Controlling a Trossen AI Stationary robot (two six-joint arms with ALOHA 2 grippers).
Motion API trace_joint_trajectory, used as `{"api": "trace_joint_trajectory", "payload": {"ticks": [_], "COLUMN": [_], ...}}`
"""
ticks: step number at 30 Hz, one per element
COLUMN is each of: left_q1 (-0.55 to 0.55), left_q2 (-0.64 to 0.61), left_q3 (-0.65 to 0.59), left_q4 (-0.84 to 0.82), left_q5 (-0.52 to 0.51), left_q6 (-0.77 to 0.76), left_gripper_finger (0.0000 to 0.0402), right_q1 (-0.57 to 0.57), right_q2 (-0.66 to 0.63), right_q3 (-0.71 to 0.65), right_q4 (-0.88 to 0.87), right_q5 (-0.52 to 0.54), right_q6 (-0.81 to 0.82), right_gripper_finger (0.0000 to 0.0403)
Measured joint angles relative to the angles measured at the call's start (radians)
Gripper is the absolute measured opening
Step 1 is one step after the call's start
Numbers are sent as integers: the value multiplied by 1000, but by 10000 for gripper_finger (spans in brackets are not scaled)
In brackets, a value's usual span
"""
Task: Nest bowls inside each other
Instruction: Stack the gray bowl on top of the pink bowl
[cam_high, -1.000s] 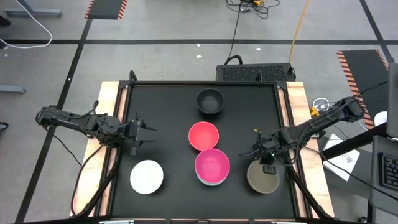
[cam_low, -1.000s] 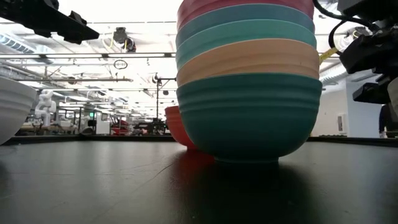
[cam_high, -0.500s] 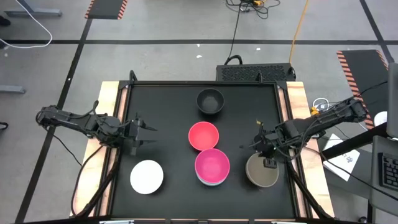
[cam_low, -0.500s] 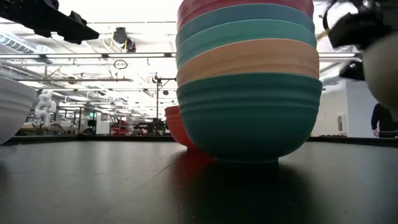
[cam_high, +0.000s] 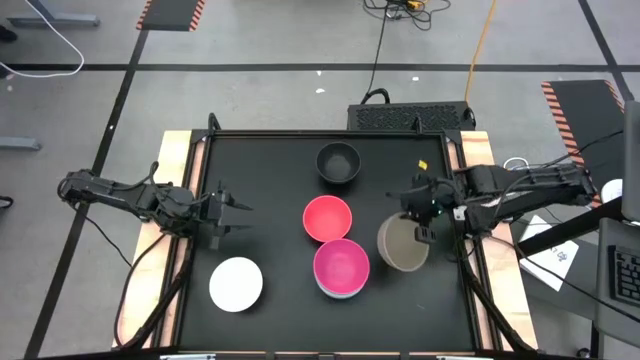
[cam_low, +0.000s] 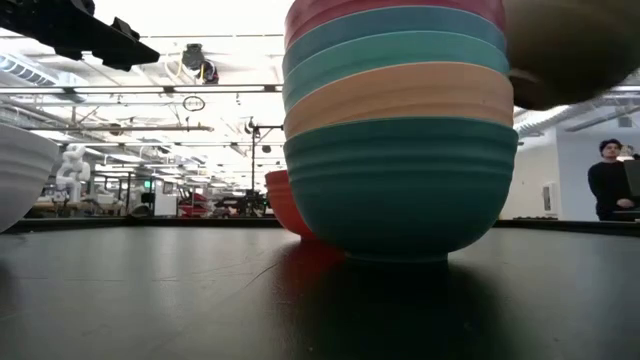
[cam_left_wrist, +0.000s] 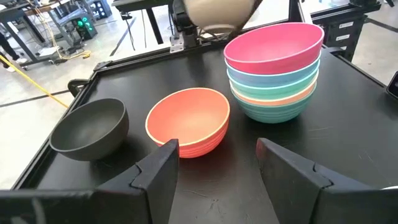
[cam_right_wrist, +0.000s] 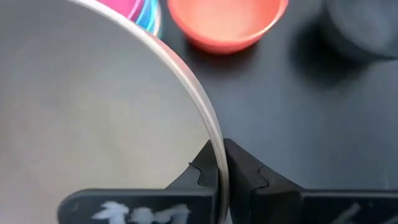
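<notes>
A stack of nested bowls (cam_high: 341, 267) with a magenta one on top stands at the table's near middle. A single red bowl (cam_high: 327, 218) sits just behind it. A black bowl (cam_high: 338, 162) is at the far middle and a white bowl (cam_high: 236, 283) at the near left. The taupe bowl (cam_high: 401, 246) hangs in the air right of the stack, with my right gripper (cam_high: 425, 226) shut on it. In the low view the taupe bowl (cam_low: 570, 50) floats beside the top of the stack (cam_low: 400, 130). My left gripper (cam_left_wrist: 217, 171) waits open at the table's left side, holding nothing. My right gripper pinches the taupe bowl's rim (cam_right_wrist: 217, 163) on the side toward the table's far edge. One finger is inside the bowl and one outside. The fingers slant down from the right. The bowl is lifted clear of the table and hangs tilted.
The black mat ends in raised wooden side rails (cam_high: 478, 180). A dark box (cam_high: 410, 116) sits behind the table's far edge. A person (cam_low: 610, 175) stands in the room beyond the table. Bare mat lies between the white bowl and the stack.
My right gripper has risen and gone toward the far edge and a little left, tipping its wrist. It has taken the taupe bowl off the near right of the mat. The bowl now hangs clear, close beside the stack.
</notes>
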Motion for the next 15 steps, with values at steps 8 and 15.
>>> {"api": "trace_joint_trajectory", "payload": {"ticks": [8, 15], "left_q1": [0, 0], "left_q2": [0, 0], "left_q3": [0, 0], "left_q4": [0, 1], "left_q5": [0, 1], "left_q6": [0, -1], "left_gripper_finger": [218, 218], "right_q1": [-103, -131], "right_q2": [24, 209], "right_q3": [115, 327], "right_q4": [23, -111], "right_q5": [-46, -92], "right_q6": [-81, -136], "right_gripper_finger": [0, 0]}}
